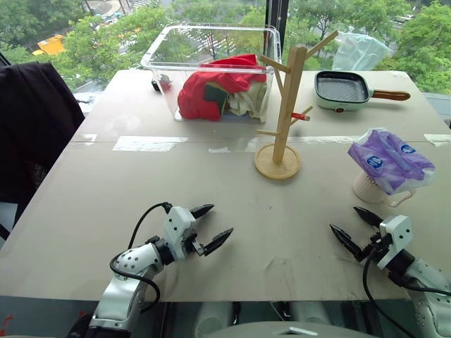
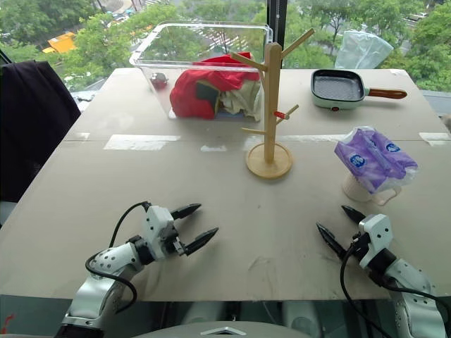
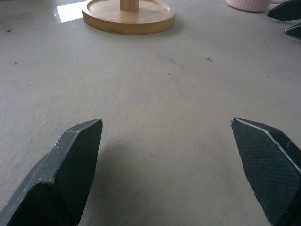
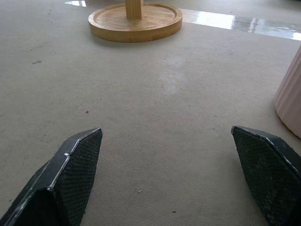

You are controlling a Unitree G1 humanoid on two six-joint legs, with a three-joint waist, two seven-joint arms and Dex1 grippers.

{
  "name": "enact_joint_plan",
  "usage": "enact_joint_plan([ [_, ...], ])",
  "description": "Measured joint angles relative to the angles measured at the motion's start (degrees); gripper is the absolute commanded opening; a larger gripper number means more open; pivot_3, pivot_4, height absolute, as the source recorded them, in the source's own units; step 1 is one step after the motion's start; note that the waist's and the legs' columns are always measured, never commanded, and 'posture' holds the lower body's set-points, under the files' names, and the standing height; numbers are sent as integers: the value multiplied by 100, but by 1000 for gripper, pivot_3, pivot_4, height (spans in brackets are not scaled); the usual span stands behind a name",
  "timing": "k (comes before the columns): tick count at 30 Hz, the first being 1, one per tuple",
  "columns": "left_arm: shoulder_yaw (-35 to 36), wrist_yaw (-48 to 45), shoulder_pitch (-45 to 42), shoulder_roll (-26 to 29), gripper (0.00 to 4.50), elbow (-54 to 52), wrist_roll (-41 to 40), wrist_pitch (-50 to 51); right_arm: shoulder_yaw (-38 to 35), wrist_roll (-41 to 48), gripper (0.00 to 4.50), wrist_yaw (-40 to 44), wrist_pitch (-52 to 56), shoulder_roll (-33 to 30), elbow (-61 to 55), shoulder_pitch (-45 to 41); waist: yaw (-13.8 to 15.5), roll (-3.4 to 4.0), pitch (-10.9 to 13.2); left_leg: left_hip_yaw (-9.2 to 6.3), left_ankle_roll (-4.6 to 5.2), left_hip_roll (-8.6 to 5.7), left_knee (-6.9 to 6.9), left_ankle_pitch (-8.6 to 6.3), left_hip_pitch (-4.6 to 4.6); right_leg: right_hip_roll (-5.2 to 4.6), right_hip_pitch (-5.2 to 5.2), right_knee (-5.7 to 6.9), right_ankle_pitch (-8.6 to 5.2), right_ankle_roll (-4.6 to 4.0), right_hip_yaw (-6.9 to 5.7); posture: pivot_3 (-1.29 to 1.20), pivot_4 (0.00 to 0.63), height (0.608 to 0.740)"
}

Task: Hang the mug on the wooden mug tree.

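Observation:
The wooden mug tree [image 1: 285,105] stands upright mid-table on its round base [image 3: 127,16], with bare pegs, one of them red-tipped. The mug [image 1: 370,189], cream and ribbed, stands at the right with a purple packet [image 1: 389,160] resting on its mouth, which hides its inside. My right gripper [image 1: 344,218] hovers open just in front of the mug, empty, and the mug's wall [image 4: 289,99] shows beside one of its fingers. My left gripper [image 1: 220,220] is open and empty near the table's front edge, aimed toward the tree base.
A clear plastic bin [image 1: 158,53] holding red and pale cloths sits at the back behind the tree. A small pan with a wooden handle [image 1: 342,89] and a clear bag [image 1: 359,49] lie back right. A dark garment [image 1: 32,120] hangs off the table's left side.

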Motion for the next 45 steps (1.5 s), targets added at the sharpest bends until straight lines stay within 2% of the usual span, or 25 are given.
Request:
enact_joint_plan([
  [18, 17, -147, -42, -6, 4500, 69, -105, -27, 6, -24, 4435, -71, -12, 41, -6, -39, 2, -2, -1, 0, 0, 0, 0, 0, -3, -7, -1, -3, -1, 1, -1, 0, 150, 740],
  [27, -17, -326, -122, 10, 4500, 132, -108, -86, 50, -212, 4435, -74, -124, -44, -297, 282, 54, 4, 2, -2, 0, 0, -1, 0, -17, -9, -13, -6, -2, 2, -5, 0, 150, 740],
  [36, -299, -859, -723, 90, 4500, -439, -696, 644, 7, -1609, 4435, -802, -1350, -149, -1188, 251, 120, -27, 31, 2, -1, -3, 0, -1, -35, 0, -27, -9, -1, 0, -5, 0, 150, 740],
  [38, -379, -1062, -1203, 108, 4500, -886, -1207, 1098, -175, -2270, 4435, -1287, -1926, -110, -1417, 125, 131, -31, 36, 3, -1, -8, 0, 0, -41, -1, -29, -11, 9, -15, -4, 0, 150, 740],
  [45, -532, -1262, -1829, 141, 4500, -1376, -1724, 1719, -994, -3718, 4435, -2264, -2678, -199, -1581, 107, 119, -39, 45, 5, -2, -15, -1, 0, -38, 5, -25, -17, 8, -14, 3, 0, 150, 740],
])
